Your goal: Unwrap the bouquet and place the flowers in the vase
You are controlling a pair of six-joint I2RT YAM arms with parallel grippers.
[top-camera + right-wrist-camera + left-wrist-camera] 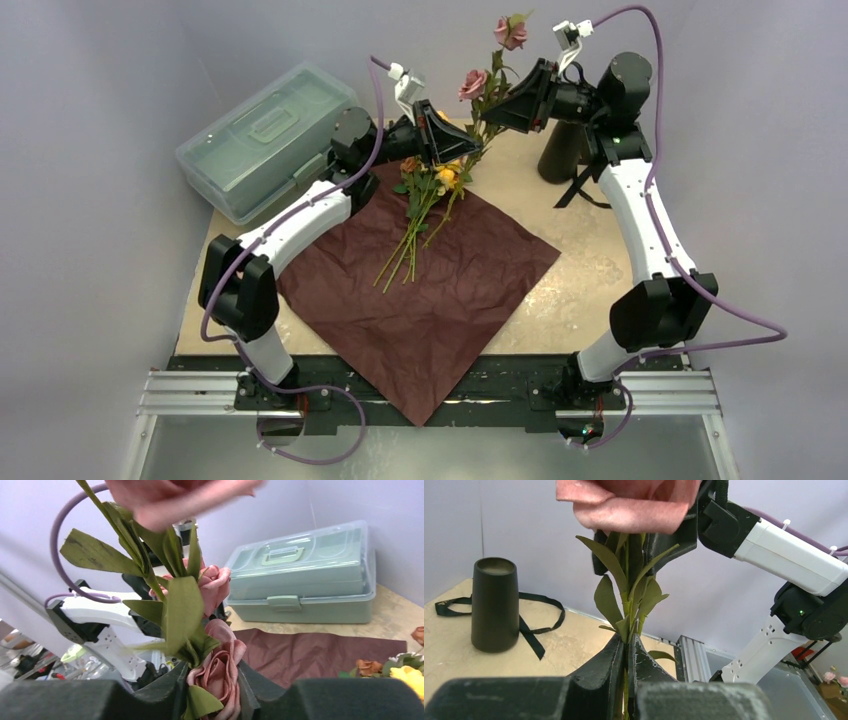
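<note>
1. the left gripper [626, 647] is clenched on the green stalk of a pink-flowered sprig [488, 90] and holds it upright above the far edge of the tabletop [590, 280]. gripping low leaves the leaves and blooms free above.
2. the right gripper [212, 672] has its jaws on either side of a pink rose and some leaves higher up that sprig. i cannot tell whether it is pressing on them or only bracketing them. this looks like a handover, so that the arm nearer the vase can carry the sprig.
3. the vase [562, 150] stands upright at the far right corner, behind the right arm, with no stems in it. the black ribbon [531, 622] lies loose around its foot.
4. the wrapping paper [440, 300] is spread flat in the middle, one corner over the near edge, so the unwrapping looks done. the rest of the flowers [425, 205] lie on its far corner, stems pointing toward the near edge, easy to pick up next.
5. a plastic box [265, 135] sits closed at the far left corner, apart from the work.
</note>
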